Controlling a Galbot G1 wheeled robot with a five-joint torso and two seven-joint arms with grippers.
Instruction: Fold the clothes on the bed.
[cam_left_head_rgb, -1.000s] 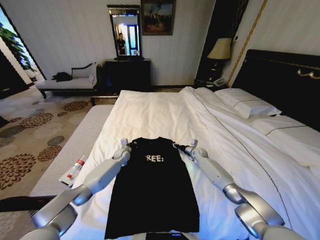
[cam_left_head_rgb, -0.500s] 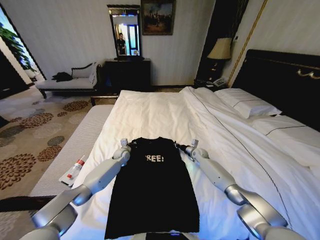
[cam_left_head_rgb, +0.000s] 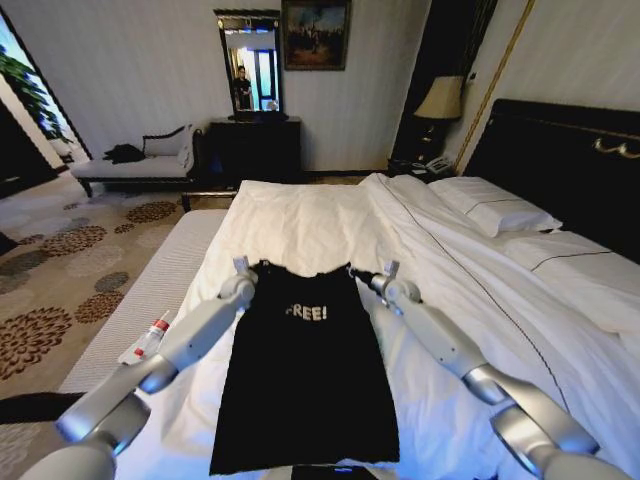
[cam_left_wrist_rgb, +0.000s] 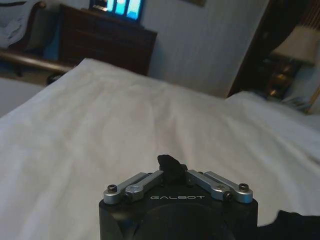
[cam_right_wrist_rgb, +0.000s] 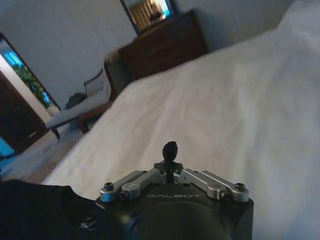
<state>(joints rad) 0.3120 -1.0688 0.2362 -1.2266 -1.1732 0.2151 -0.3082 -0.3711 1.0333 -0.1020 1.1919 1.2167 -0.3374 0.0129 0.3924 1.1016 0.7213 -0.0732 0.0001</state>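
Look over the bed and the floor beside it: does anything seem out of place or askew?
One thing: a small bottle with a red cap lies tipped on its side on the bench at the bed's left edge. The T-shirt lies straight, pinched at its shoulders by the left gripper and right gripper.

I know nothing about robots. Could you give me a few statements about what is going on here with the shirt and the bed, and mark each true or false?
1. Both grippers are shut on the black T-shirt. True: the left gripper and the right gripper each pinch black fabric at a far corner.
2. The T-shirt lies on the carpet. False: it lies on the white bed.
3. The lettering on the T-shirt faces up. True.
4. The T-shirt covers a pillow. False: the pillows lie apart, by the headboard.
5. A bottle stands on the T-shirt. False: the bottle lies on the bench beside the bed.
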